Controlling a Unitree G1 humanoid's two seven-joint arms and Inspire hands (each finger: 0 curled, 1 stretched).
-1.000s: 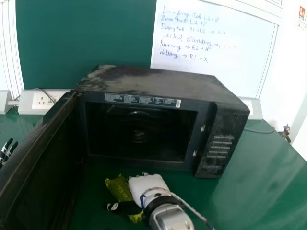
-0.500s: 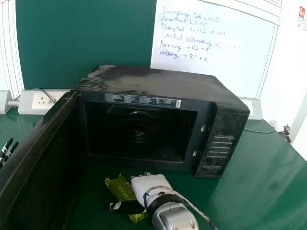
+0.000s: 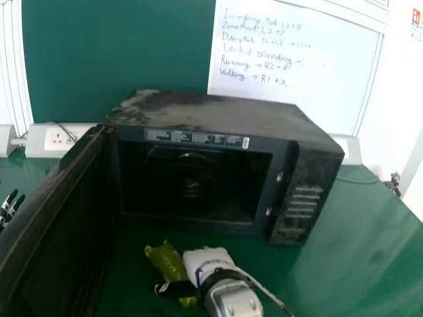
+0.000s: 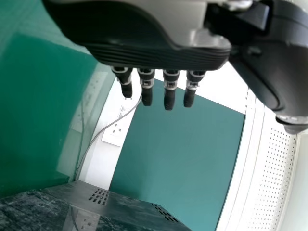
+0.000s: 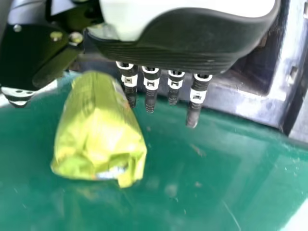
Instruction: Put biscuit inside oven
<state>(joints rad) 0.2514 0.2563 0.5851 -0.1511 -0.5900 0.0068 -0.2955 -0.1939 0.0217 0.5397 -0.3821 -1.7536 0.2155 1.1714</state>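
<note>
The white and black right hand (image 3: 206,259) is low before the dusty black box-shaped oven (image 3: 225,119), with straight fingers and thumb wide apart; between them is the shiny yellow-green biscuit packet (image 3: 166,261), on the glossy green table (image 3: 344,264). Left of the oven is the left hand (image 3: 9,206), fingers straight. Behind the oven are a dark green board (image 3: 119,46) and a handwritten whiteboard (image 3: 297,92).

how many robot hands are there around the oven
2: the left hand beyond the open door, the right hand in front of the oven, beside the biscuit packet.
</note>
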